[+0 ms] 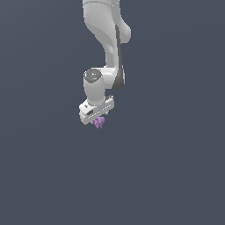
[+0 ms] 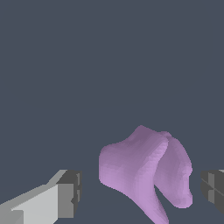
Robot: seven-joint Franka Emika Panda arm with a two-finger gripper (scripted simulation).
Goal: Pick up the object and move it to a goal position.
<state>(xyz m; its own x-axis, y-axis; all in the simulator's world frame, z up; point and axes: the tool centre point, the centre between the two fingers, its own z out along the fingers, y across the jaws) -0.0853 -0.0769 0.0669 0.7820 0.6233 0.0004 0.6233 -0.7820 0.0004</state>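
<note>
flat slate-grey ground fills both views, with no marker for a goal that you can see. your white panda arm (image 1: 107,48) hangs over it, and the white two-fingered gripper (image 1: 98,119) has the small light-purple lumpy object (image 1: 99,122) right at its tips.

in the wrist view the object (image 2: 144,173) sits between the dark finger pads (image 2: 72,192), with open gaps on both sides, so the jaws stand spread and nothing is pinched yet. it lies nearer the pad at the far edge of that picture than the white-backed one.

for the step in hand, my judgement is that you should centre the gripper on the lump before squeezing. its shape is uneven and tapering, so a lopsided squeeze could push it aside or let it slip. whether it rests on the ground you cannot tell.
</note>
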